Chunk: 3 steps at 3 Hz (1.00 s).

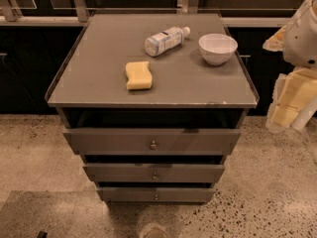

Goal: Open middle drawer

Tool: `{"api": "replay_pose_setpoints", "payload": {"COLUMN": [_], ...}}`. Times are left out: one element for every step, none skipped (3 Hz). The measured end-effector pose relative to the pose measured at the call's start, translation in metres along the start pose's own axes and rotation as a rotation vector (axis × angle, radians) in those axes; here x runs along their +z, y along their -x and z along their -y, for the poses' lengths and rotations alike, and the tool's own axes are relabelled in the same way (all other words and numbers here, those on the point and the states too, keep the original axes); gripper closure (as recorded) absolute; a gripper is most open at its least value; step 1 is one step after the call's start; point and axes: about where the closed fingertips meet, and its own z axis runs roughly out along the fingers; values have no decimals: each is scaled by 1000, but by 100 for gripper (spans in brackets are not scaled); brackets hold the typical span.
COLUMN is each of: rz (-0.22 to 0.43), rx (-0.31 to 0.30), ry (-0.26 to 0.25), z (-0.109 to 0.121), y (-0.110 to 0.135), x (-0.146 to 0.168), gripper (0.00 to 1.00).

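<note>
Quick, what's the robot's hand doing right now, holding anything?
Gripper: at the right edge, beside the cabinet, not touching the middle drawer; open or closed cannot be told.

Cream-yellow pincer (pixel 289 114) at right edge, grey-brown middle drawer (pixel 124 173), yellow sponge (pixel 138 75)

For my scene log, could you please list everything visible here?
Cabinet: 1, grey, centre, on the floor.
Bottle: 1, clear with white label, lying at the back of the cabinet top.
Bowl: 1, white, back right of the top.
Sponge: 1, yellow, middle of the top.
Top drawer: 1, grey-brown, highest.
Middle drawer: 1, grey-brown, between the others.
Bottom drawer: 1, grey-brown, lowest.
Arm: 1, white, right edge.
Gripper: 1, pale yellow, right edge, beside the cabinet.
</note>
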Motion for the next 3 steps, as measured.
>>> {"api": "replay_pose_setpoints", "payload": {"rz": [0, 28, 129], "rx": [0, 17, 91], "ry": [0, -45, -26], "z": [0, -4, -41], "y": [0, -5, -18], "x": [0, 10, 53], "gripper": [0, 0, 0]}}
